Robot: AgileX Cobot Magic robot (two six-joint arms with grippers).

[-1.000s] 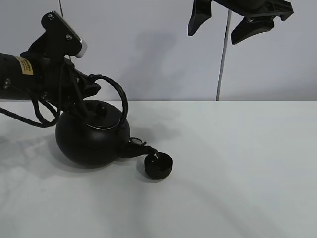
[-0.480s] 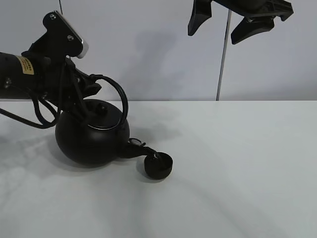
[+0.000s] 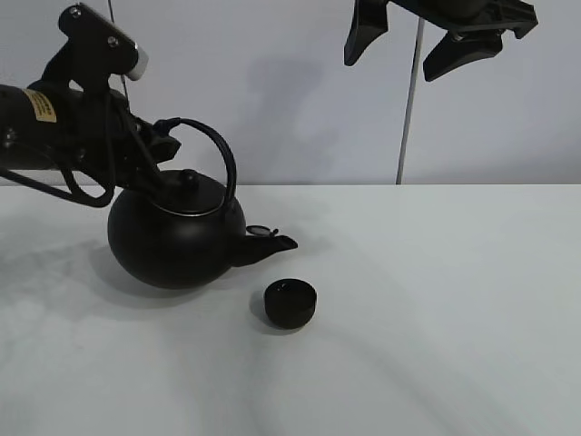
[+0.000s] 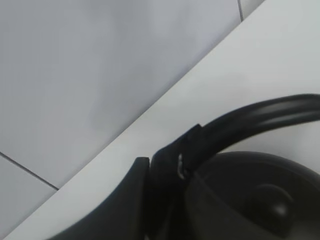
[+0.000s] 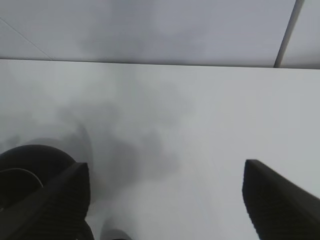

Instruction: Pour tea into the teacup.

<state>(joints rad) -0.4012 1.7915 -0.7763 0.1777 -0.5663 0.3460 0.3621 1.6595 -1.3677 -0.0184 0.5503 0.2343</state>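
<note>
The big black kettle (image 3: 177,241) hangs, still somewhat tipped toward its spout, over the left of the white table (image 3: 436,300), its spout (image 3: 274,242) pointing right. My left gripper (image 3: 160,136) is shut on the left end of the arched handle (image 3: 221,159). The left wrist view shows the handle (image 4: 260,116) clamped in the gripper (image 4: 175,160) above the lid (image 4: 260,197). The small black teacup (image 3: 290,302) sits flat on the table just below and right of the spout, apart from it. My right gripper (image 3: 427,41) hangs open high at the back; its fingers (image 5: 55,200) frame bare table, with the kettle (image 5: 25,167) beside them.
A pale wall with a vertical seam (image 3: 408,109) rises behind the table. The white tabletop stretches bare to the right of the teacup and toward the front edge.
The kettle has tipped back from its pouring tilt and its spout has lifted off the teacup. The left arm rose a little. The teacup now sits flat. The right gripper has stayed still.
</note>
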